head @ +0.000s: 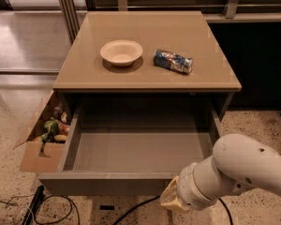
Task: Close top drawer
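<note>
The top drawer (136,151) stands pulled far out of the cabinet (145,81), filling the middle of the frame, its plain grey floor open to view and its front panel running along the lower part of the picture. On the tan cabinet top, in the upper middle, a shallow cream bowl (122,52) sits upright, and to its right, apart from it, a crushed blue and white can (173,61) lies on its side. The robot's thick white arm (243,168) comes in from the lower right corner and reaches leftward. At its end the gripper (171,199) shows as a yellowish tip at the bottom centre of the frame, right at the lower edge of the drawer's front panel, a little right of the panel's middle. Whether it is spread or pressed together I cannot tell from here, nor whether it touches the panel. At the left edge of the frame, just beside the cabinet's side, an open cardboard box (37,159) stands on the floor with a jumble of small coloured items inside, among them something green. Dark cables (61,210) curl over the speckled floor (253,121) in the lower left corner, under the drawer's front.
</note>
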